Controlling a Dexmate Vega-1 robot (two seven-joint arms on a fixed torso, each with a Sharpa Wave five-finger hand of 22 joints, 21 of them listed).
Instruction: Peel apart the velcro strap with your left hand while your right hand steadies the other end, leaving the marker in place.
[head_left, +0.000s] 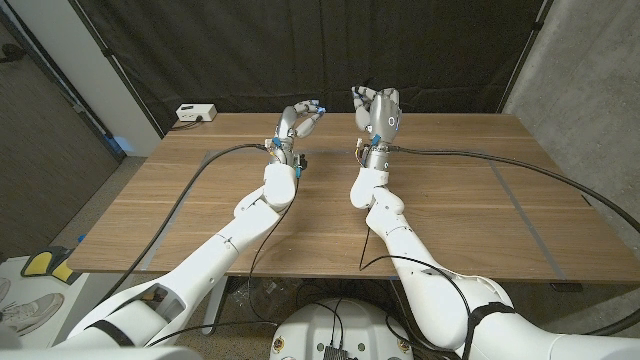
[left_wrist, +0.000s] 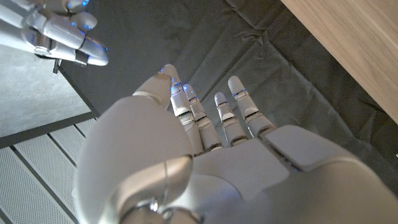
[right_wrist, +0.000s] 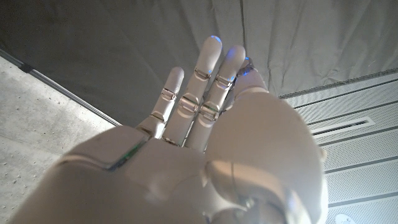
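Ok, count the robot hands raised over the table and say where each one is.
2. The left hand is raised above the wooden table left of centre near its far edge; the right hand is raised beside it, apart from it. Both hold nothing.

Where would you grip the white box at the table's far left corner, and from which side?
Probably across its long sides, from above: the white box lies flat and low near the table edge. The left hand, nearer, could open and straddle it with its fingers.
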